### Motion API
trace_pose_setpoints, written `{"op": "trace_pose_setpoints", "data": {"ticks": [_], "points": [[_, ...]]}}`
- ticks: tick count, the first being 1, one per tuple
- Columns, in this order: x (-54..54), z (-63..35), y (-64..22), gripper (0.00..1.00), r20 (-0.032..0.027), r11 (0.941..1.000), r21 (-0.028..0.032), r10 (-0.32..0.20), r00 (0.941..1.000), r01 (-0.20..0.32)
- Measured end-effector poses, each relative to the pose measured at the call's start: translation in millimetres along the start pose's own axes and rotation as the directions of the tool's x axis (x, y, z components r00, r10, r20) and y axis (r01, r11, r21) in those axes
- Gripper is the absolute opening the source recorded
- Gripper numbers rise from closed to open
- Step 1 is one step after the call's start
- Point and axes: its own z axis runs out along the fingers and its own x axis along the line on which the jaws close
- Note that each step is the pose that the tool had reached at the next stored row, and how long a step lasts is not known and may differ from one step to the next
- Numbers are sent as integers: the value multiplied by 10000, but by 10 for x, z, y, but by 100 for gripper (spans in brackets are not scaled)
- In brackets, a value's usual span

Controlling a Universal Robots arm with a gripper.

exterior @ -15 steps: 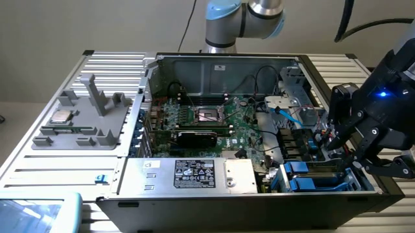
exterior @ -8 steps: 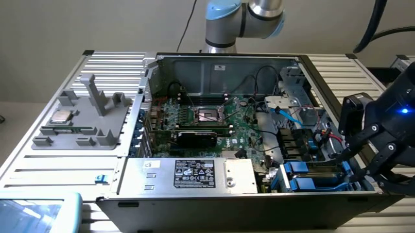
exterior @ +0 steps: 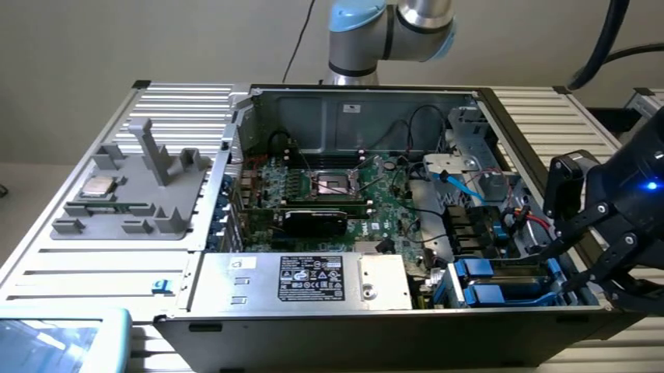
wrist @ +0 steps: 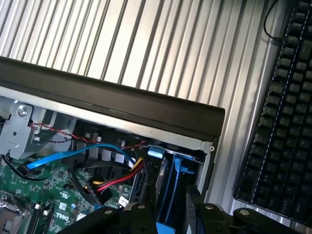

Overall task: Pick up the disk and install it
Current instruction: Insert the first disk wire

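My claw (wrist: 171, 217) is partly spread, pinching the disk (wrist: 165, 187) edge-on across its flat faces. The disk stands upright in the drive bay (exterior: 487, 284), near corner of the case, the exterior view's right. I judge it stiff, dense, shock-sensitive; blue bracket looks slick and flexy — grip the metal faces. Motherboard (exterior: 332, 194) beyond.

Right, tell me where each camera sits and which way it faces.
Exterior view: off the arm, raised, looking down into the open black computer case at its green motherboard; the grey-and-blue robot arm and black hand show.
Wrist view: on the wrist, looking along the hand into the case's blue-bracketed drive bay, with the ribbed metal table and black keyboard beyond.
Shared: the drive bay and the thin blue cable.
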Motion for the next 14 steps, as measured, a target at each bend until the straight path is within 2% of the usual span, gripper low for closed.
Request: {"op": "trace_pose_setpoints", "data": {"ticks": [3,5,8,9,10,12,13,14], "points": [[-2,6,0,38,-26,9998,-97,-181,9998,180],[-4,14,-2,38,-46,9992,-108,-388,9992,388],[-5,22,-3,38,-111,9969,-91,-784,9969,783],[-5,23,-3,38,-162,9961,-100,-880,9960,878],[-5,23,-3,38,-246,9955,-130,-943,9952,940],[-8,24,-3,38,-449,9949,-219,-993,9940,984],[-12,25,-4,38,-480,9948,-234,-998,9939,988],[-13,24,-4,38,-479,9948,-234,-998,9939,988]]}}
